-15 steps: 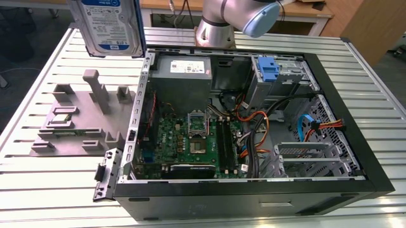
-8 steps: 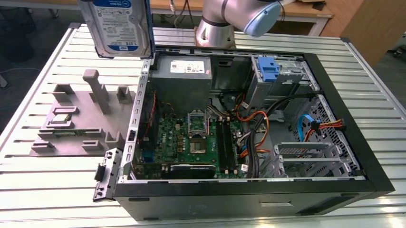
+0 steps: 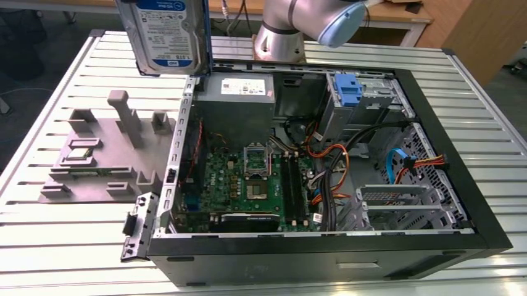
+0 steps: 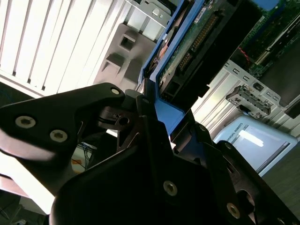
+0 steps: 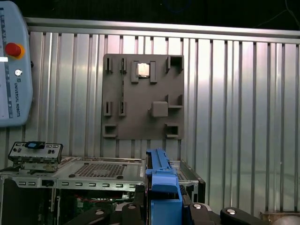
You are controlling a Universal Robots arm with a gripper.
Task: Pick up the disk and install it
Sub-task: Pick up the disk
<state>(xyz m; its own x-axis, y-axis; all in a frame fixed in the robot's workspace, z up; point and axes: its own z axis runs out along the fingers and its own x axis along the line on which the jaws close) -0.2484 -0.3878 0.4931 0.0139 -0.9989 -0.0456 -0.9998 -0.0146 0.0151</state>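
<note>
**Item:** disk, a silver-grey hard drive with a blue-and-white label and blue side rails

**Position:** lifted off the table, standing on edge with the label turned to the exterior view. It sits at the top of that view, over the corner of the computer case by the power supply.

**Holder:** gripper, black, closed on the disk. In the second wrist view its fingers clamp the blue rail, and the drive's green circuit-board side runs away from them. In the first wrist view the blue rail edge rises from between the gripper parts.

**Arm:** robot arm, a grey segment with a pale blue cap, behind the case

**Case:** black tower lying on its side with the panel off. Inside are the motherboard, orange and black cables, and metal drive cages. A blue bracket is fixed to the upper cage.

**Beside the case, toward the exterior view's left:** grey fixture tray with moulded slots and posts, and a small square chip seated in one recess

**Support:** slatted metal table, under the case and the tray

**Also present:** teach pendant with a red button, at the table's edge
</note>
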